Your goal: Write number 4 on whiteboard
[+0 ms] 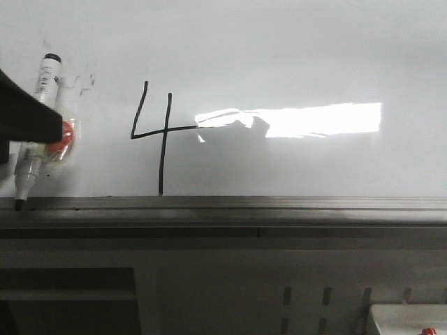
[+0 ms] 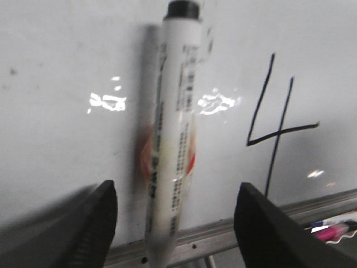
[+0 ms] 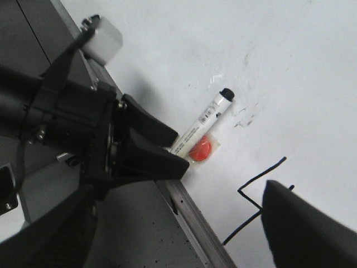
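Observation:
The whiteboard (image 1: 293,56) carries a thin black number 4 (image 1: 164,130), open at the top, its long stroke reaching down to the grey ledge (image 1: 279,204). A white marker (image 1: 47,80) with a black end leans on the board at the left, tip down on the ledge. My left gripper (image 2: 177,190) is open, its fingers (image 2: 100,223) wide apart on either side of the marker (image 2: 175,123) without touching it. The 4 (image 2: 277,132) lies beside it. My right gripper (image 3: 178,192) is open and empty, off the board, facing the left gripper (image 3: 181,149) and the marker (image 3: 203,120).
A round orange-red piece in clear wrap (image 1: 64,132) sits on the marker's middle. Faint black smudges (image 3: 245,117) mark the board near the marker's top. A white tray (image 1: 405,317) stands low at the right. Pink pens (image 2: 334,230) lie below the ledge.

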You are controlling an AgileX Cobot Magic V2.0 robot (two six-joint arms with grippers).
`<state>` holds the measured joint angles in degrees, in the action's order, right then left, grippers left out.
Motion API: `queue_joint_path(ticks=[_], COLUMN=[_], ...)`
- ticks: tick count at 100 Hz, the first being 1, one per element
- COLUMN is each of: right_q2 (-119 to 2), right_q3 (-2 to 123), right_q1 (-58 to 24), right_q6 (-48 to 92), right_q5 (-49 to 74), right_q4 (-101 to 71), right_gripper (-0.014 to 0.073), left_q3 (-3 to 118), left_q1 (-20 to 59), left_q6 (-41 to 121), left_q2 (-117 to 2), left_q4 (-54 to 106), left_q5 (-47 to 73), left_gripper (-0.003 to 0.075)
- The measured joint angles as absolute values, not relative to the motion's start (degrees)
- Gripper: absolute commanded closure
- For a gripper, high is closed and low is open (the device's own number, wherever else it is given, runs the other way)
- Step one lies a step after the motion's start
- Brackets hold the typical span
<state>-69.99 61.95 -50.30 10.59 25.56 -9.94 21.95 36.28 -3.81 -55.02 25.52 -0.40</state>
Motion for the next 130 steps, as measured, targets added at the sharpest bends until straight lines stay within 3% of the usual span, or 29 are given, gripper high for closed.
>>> queue_joint_path(ticks=[8, 12, 16, 22, 71, 96, 130], right_q2=[-68.7, -67.5, -66.3, -63.6, -26.1, -13.0, -11.4], right_q3=[61.4, 60.8, 59.9, 58.3, 26.0, 18.1, 17.7], right_q1=[-50.2, -50.2, -50.2, -50.2, -50.2, -50.2, -50.2], right_q6=[10.7, 10.7, 10.7, 10.7, 10.7, 10.7, 10.7], right_q5=[25.9, 25.7, 25.6, 24.7, 12.2, 13.1, 13.1], right_q4=[-9.6, -9.5, -9.3, -9.3, -5.1, -4.8, -4.8], right_gripper=[0.041, 0.0553, 0.0666, 0.0654, 0.0655, 0.0659, 0.0659], left_q3=[22.0, 22.0, 22.0, 22.0, 16.1, 14.0, 13.9], left_q1=[36.3, 36.3, 36.3, 36.3, 36.3, 36.3, 36.3], left_q6=[-3.8, -3.8, -3.8, -3.8, -3.8, -3.8, -3.8], left_q2=[-50.0, -47.5, -44.2, -39.0, -5.5, -1.9, -1.9], left_q4=[25.0, 24.2, 23.2, 21.5, 3.3, 1.0, 1.0], left_q5=[-0.4, -0.4, -0.4, 0.0, 8.2, 8.8, 9.3], left_gripper=[0.0346, 0.0417, 0.0561, 0.0744, 0.0741, 0.0741, 0.0741])
